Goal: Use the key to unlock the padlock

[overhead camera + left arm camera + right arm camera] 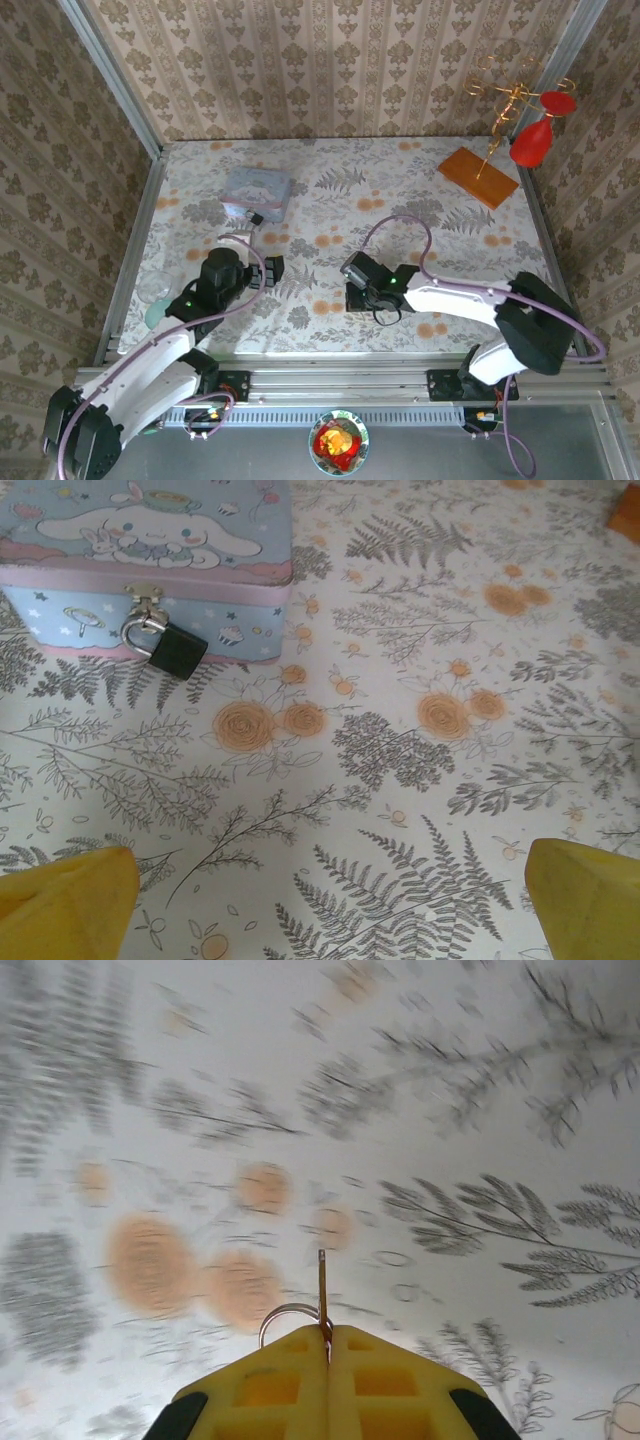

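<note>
Padlock (178, 652) setup, big to small. Bench (400, 200): floral cloth, carries everything. Pale blue tin (150, 540): ahead-left of the left jaws (325, 910), well apart, hasp face turned toward them so the lock is reachable. Left jaws: spread wide, holding nothing, probably free to steady the tin or lock. Right jaws (328, 1345): pinched tight on the key (322, 1290), blade poking straight out ahead of the tips, set for insertion; 1 ring (285, 1315) sits just left of the blade. The padlock hangs by its shackle through the tin's hasp, body tilted, looks locked.
</note>
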{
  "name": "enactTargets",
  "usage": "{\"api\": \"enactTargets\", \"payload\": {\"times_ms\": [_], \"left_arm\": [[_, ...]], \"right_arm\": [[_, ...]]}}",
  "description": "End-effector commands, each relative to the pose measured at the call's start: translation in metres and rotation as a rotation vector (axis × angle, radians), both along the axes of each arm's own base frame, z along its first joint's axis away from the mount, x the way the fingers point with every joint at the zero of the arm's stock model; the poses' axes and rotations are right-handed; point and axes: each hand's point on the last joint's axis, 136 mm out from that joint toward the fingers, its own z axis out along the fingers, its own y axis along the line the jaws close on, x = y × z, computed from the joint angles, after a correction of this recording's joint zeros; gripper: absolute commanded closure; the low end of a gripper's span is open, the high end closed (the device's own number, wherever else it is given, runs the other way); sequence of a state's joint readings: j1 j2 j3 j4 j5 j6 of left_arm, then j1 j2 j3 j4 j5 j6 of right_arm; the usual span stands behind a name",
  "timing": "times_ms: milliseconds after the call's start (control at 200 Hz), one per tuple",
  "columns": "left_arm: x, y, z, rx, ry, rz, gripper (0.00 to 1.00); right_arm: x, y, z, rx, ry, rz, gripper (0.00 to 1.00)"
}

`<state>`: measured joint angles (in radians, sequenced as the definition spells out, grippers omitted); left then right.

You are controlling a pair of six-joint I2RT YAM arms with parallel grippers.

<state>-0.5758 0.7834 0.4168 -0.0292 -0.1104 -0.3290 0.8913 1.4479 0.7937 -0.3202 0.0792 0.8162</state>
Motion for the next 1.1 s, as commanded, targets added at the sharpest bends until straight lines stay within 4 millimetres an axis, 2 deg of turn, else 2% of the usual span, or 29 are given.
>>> {"api": "enactTargets", "payload": {"times_ms": [0,155,315,410,490,545,555,595,815,1095], "left_arm": [[-0.007,-0.014,0.014,-0.093,-0.044,-0.073,0.0],[-0.016,-0.033,0.024,-0.176,-0.055,-0.177,0.02],[-0.026,-0.056,0.034,-0.27,-0.049,-0.3,0.09],[-0.029,-0.063,0.036,-0.309,-0.039,-0.335,0.14],[-0.031,-0.068,0.037,-0.327,-0.029,-0.363,0.24],[-0.031,-0.07,0.037,-0.333,-0.019,-0.371,0.31],[-0.031,-0.07,0.037,-0.335,-0.016,-0.374,0.32],[-0.032,-0.073,0.036,-0.339,-0.007,-0.385,0.35],[-0.032,-0.085,0.032,-0.359,0.046,-0.434,0.45],[-0.029,-0.089,0.025,-0.357,0.085,-0.438,0.53]], "right_arm": [[0.016,0.019,0.05,0.129,-0.209,0.068,1.0],[0.025,0.037,0.083,0.27,-0.384,0.118,1.0],[0.03,0.054,0.098,0.307,-0.515,0.18,1.0],[0.032,0.067,0.098,0.315,-0.546,0.223,1.0],[0.032,0.077,0.098,0.323,-0.56,0.251,1.0],[0.031,0.084,0.106,0.345,-0.583,0.263,1.0],[0.031,0.086,0.098,0.332,-0.572,0.268,1.0],[0.032,0.09,0.097,0.334,-0.573,0.271,1.0],[0.037,0.106,0.097,0.333,-0.584,0.279,1.0],[0.042,0.119,0.106,0.355,-0.609,0.283,1.0]]}}
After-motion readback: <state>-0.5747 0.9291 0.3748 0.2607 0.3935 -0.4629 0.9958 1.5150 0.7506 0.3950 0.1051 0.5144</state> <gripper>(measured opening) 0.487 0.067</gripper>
